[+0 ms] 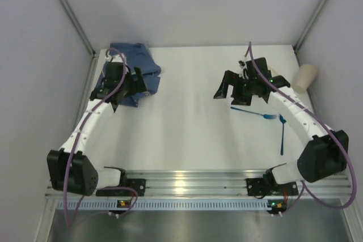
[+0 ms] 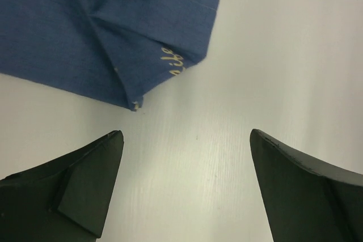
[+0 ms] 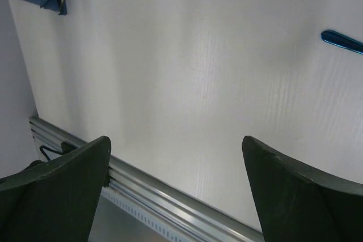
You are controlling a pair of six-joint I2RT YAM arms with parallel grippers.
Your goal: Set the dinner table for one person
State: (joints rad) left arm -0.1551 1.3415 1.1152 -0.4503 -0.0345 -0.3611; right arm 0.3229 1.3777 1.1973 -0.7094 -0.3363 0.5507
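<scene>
The dinner table [image 1: 181,128] is a white top with a ribbed aluminium rail [image 1: 187,182] along its near edge. A crumpled dark blue cloth mat [image 1: 136,63] lies at the far left. My left gripper [image 1: 125,90] hovers at its near edge, open and empty; in the left wrist view the mat [image 2: 113,26] lies just ahead of the gripper [image 2: 185,140]. A blue fork [image 1: 255,113] and a second blue utensil [image 1: 282,134] lie at the right. My right gripper [image 1: 227,93] is open and empty, just beyond the fork.
A beige cup [image 1: 304,77] lies against the right wall. Grey walls close in the left, far and right sides. In the right wrist view the gripper [image 3: 176,140] looks across the bare tabletop [image 3: 198,72] towards the rail [image 3: 170,194]; a blue utensil tip [image 3: 340,41] shows.
</scene>
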